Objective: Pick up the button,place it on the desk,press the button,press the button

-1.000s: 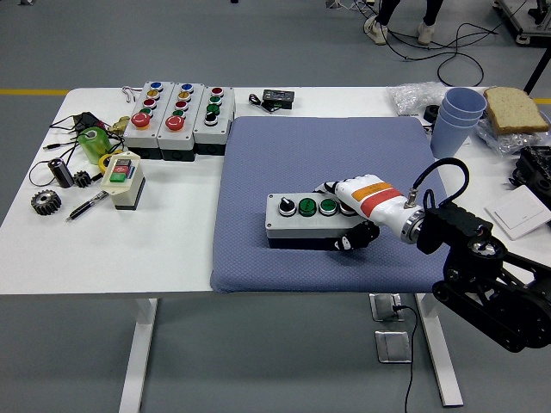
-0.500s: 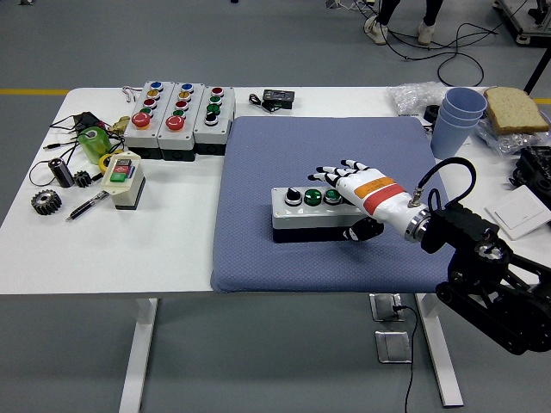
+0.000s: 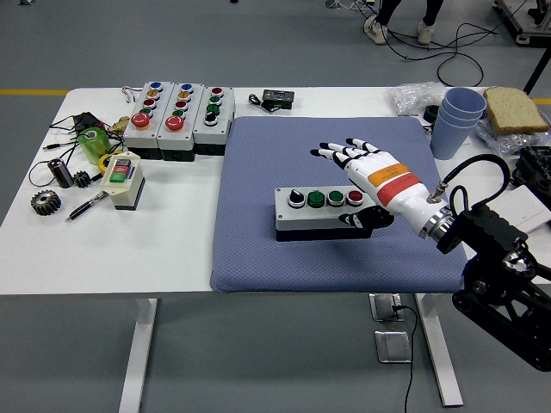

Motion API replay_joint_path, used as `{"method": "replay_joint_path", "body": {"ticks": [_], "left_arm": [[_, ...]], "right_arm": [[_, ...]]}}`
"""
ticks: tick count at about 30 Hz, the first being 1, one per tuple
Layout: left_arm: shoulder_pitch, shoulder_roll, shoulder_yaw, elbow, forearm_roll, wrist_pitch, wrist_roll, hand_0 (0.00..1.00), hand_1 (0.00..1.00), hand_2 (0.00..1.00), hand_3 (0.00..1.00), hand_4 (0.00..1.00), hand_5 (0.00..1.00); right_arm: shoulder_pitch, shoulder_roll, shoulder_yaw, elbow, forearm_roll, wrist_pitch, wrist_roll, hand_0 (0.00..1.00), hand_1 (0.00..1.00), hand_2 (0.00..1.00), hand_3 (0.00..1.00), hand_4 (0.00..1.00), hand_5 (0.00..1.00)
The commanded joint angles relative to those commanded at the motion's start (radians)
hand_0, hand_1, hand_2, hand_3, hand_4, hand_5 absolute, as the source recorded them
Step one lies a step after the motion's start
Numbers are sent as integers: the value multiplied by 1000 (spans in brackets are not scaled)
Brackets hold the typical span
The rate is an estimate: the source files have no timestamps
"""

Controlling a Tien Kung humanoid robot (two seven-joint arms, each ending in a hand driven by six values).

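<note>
From the head view, a white desk (image 3: 172, 249) on white legs stands on a grey floor, with a yellow line on the floor behind its left end. A blue-grey quilted mat (image 3: 327, 138) covers the middle and right of the desk. Cables trail over the floor at the top, where a person's shoes (image 3: 375, 33) show.

The button box (image 3: 323, 212), a long grey box with a black base, lies flat near the middle of the mat. Its top carries a black-and-white selector knob, two green buttons and a red one in a row. The right hand (image 3: 370, 172), white with black fingertips and an orange and a red band, hovers above the right end of the box with its fingers (image 3: 340, 151) spread and lifted, holding nothing; the thumb hangs at the box's right front corner, and I cannot tell whether it touches.

Left of the mat, three grey button boxes (image 3: 179, 116) stand side by side, with a smaller cream switch box (image 3: 122, 181), a green roll (image 3: 91, 144), a dark gear (image 3: 45, 202) and a pen (image 3: 86, 206) to their left. Behind the mat lies a small black device (image 3: 277, 97). Right of the mat stands a stack of pale blue cups (image 3: 456, 120), nothing visible inside, with a slice of bread (image 3: 515, 108) on clear plastic wrap beside it.
</note>
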Motion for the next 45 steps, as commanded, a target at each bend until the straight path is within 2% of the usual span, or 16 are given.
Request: {"method": "replay_joint_path", "body": {"ticks": [1, 6, 7, 9, 12, 13, 17, 19, 32, 45], "left_arm": [[1, 0, -1, 0, 2, 0, 0, 622, 660, 678, 599, 336, 645], [4, 0, -5, 0, 14, -2, 3, 622, 660, 678, 599, 336, 645], [5, 0, -5, 0, 14, -2, 3, 622, 660, 677, 598, 336, 646], [6, 0, -6, 0, 15, -2, 3, 622, 660, 677, 598, 336, 646], [5, -1, -6, 0, 19, -2, 4, 622, 660, 677, 598, 336, 646], [5, -1, -5, 0, 17, -2, 4, 622, 659, 678, 597, 337, 647], [3, 0, 3, 0, 7, -2, 2, 622, 659, 678, 597, 337, 647], [2, 0, 5, 0, 2, -1, 1, 622, 659, 677, 596, 337, 645], [-1, 0, 18, 0, -13, -1, -2, 622, 658, 675, 594, 336, 644], [-1, 0, 21, 0, -19, -1, -3, 622, 656, 675, 592, 336, 642]], "right_arm": [[-11, -12, 13, 16, -14, -13, -10, 241, 119, 383, 796, 960, 60], [-37, -37, 40, 38, 22, -17, -23, 241, 119, 383, 796, 960, 60], [-40, -38, 41, 37, 28, -18, -28, 90, 2, 180, 638, 917, 311], [-51, -41, 43, 35, 44, -17, -55, 90, 2, 180, 638, 917, 311], [-54, -41, 36, 31, 39, 28, -95, 90, 2, 180, 638, 917, 311], [-53, -40, 35, 29, 36, 38, -101, 75, 2, 160, 617, 916, 416], [-48, -34, 20, 8, 20, 95, -133, 75, 2, 160, 617, 916, 416], [-48, -30, 17, -3, 17, 103, -139, 72, 2, 158, 620, 918, 448], [-49, 1, 22, -81, 13, 103, -147, 73, 2, 158, 630, 915, 486], [-56, 10, 18, -90, 11, 137, -162, 74, 2, 157, 633, 910, 487]]}}
